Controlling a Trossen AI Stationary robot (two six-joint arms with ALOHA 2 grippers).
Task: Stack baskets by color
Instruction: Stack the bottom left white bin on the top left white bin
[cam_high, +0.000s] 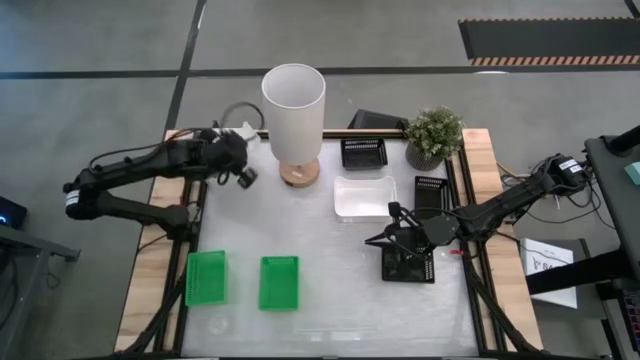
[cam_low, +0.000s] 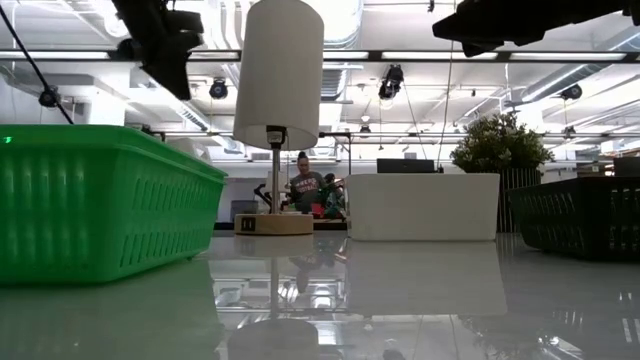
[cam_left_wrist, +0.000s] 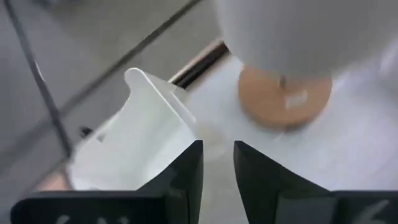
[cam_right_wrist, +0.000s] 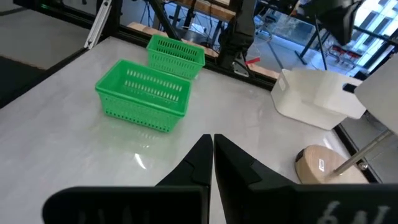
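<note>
My left gripper (cam_left_wrist: 217, 155) hovers at the table's far left corner beside the lamp, fingers a little open with only table showing between them. A white basket (cam_left_wrist: 130, 143) lies tilted at that corner (cam_high: 245, 130), just beside one finger. My right gripper (cam_right_wrist: 212, 146) is shut on nothing and hovers at the right (cam_high: 383, 240) over a black basket (cam_high: 408, 265). Two more black baskets (cam_high: 363, 152) (cam_high: 430, 195) and another white basket (cam_high: 364, 197) rest on the table's far right part. Two green baskets (cam_high: 206, 277) (cam_high: 279, 282) sit near the front left. My left gripper has one finger (cam_left_wrist: 183, 171) right in front of the white basket's wall (cam_left_wrist: 168, 134). Whether it touches the wall I cannot tell. Nothing sits between its two fingers.
A tall white lamp (cam_high: 293, 110) on a wooden base (cam_left_wrist: 283, 96) stands at the far middle. A potted plant (cam_high: 433, 135) is at the far right. Bare tabletop lies in the middle and at the front right. A person (cam_low: 303, 185) sits in the room beyond the table.
</note>
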